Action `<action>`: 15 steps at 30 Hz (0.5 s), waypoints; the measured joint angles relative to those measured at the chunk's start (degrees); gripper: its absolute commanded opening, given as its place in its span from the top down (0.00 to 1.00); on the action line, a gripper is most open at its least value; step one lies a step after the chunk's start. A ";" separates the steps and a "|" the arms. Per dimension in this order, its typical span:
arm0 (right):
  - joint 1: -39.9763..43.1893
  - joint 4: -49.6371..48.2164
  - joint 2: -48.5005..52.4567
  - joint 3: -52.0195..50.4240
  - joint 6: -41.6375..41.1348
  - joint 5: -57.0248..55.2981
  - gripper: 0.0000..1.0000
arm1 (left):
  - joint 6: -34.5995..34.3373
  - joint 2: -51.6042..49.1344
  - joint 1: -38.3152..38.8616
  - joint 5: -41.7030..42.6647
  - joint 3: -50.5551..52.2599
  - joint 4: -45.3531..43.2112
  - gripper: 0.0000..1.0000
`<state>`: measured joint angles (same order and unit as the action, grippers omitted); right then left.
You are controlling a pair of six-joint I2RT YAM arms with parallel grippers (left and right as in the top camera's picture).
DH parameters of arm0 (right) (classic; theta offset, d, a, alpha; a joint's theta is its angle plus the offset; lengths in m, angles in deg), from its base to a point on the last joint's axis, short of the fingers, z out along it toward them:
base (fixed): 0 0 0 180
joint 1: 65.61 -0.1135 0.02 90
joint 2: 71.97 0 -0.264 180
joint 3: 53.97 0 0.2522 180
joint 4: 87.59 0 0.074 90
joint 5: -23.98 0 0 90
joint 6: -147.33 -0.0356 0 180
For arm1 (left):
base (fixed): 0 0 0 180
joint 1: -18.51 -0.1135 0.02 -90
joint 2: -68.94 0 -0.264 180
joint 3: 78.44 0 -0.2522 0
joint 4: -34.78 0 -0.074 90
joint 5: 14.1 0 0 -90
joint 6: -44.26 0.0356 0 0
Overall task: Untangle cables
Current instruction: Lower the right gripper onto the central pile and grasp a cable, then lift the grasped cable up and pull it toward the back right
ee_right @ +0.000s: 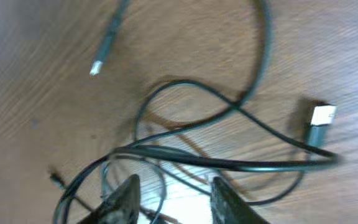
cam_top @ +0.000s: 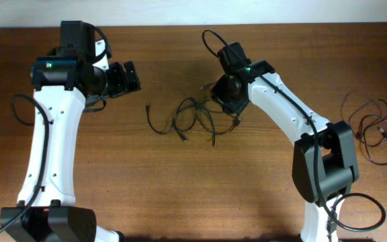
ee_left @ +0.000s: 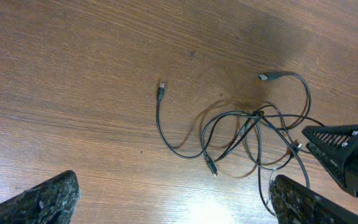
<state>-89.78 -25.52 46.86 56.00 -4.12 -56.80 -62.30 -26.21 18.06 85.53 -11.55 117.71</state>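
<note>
The cables (cam_top: 193, 119) lie as a loose knot of thin black cords in the middle of the table. My right gripper (cam_top: 228, 96) hangs over the knot's right end. In the right wrist view its fingertips (ee_right: 124, 198) stand apart, and my right gripper (ee_right: 174, 200) has thin strands crossing the gap while a thicker cord (ee_right: 229, 163) runs just beyond the tips. A silver-tipped plug (ee_right: 322, 117) lies to the right. My left gripper (cam_top: 130, 77) is wide open, left of the cords and apart from them; the left gripper (ee_left: 173, 205) sees the knot (ee_left: 253, 117) ahead of it.
Another thin cord (cam_top: 375, 131) lies in loose loops by the table's right edge, beyond the right arm's base. The right arm's jaw end (ee_left: 344, 149) juts into the left wrist view from the right. Bare wood shows between the left gripper and the knot.
</note>
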 measured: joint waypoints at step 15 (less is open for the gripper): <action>0.00 -4.33 0.00 0.00 -11.98 -0.46 0.38 | 0.00 0.00 0.00 0.00 0.00 -0.02 0.01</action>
<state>-89.78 -29.85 46.86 56.00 -16.10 -57.26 -62.30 -26.21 18.06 85.53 -11.55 117.68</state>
